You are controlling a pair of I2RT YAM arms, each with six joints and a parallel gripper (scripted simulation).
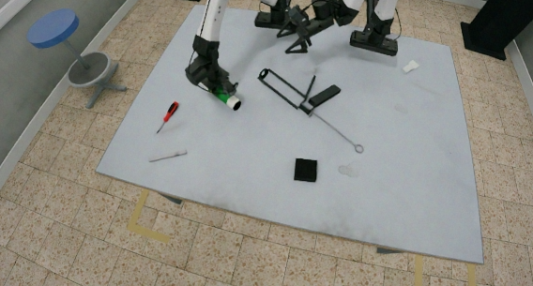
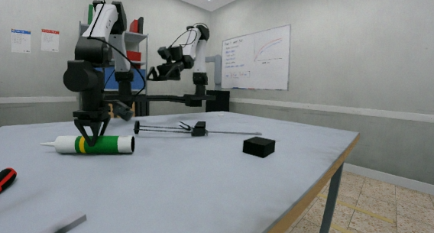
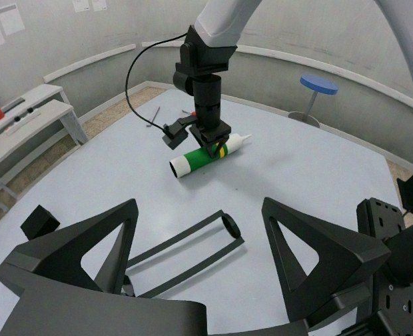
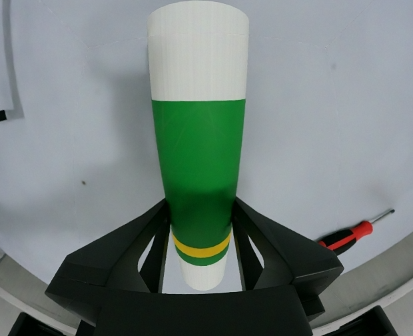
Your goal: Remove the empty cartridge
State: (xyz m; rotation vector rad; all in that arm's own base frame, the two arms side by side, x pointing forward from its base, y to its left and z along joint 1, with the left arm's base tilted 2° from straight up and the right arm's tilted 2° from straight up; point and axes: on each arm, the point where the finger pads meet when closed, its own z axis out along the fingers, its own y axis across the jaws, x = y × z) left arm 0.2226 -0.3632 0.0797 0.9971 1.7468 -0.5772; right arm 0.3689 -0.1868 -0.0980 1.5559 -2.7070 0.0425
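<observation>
The cartridge (image 1: pixel 227 98) (image 2: pixel 107 145) (image 3: pixel 196 161) (image 4: pixel 199 145), a green and white tube with a yellow band and pointed nozzle, lies level, at or just above the table; contact cannot be told. My right gripper (image 2: pixel 95 140) (image 3: pixel 208 153) (image 4: pixel 200 203) is shut around its green part near the yellow band. The black sealant gun (image 1: pixel 325 95) (image 2: pixel 199 128) (image 3: pixel 190 269) lies on the table apart from the cartridge, its open frame empty and its rod pulled out. My left gripper (image 1: pixel 282 44) (image 3: pixel 200 205) is open and empty, raised behind the gun in the top view.
A black block (image 1: pixel 305 170) (image 2: pixel 259 147) (image 3: pixel 39 222) sits in front of the gun's rod. A red and black screwdriver (image 1: pixel 172 109) (image 4: pixel 344 239) and a thin grey stick (image 1: pixel 168 156) (image 2: pixel 72 223) lie on the cartridge's side of the table. A white scrap (image 1: pixel 410 67) lies near the far right edge.
</observation>
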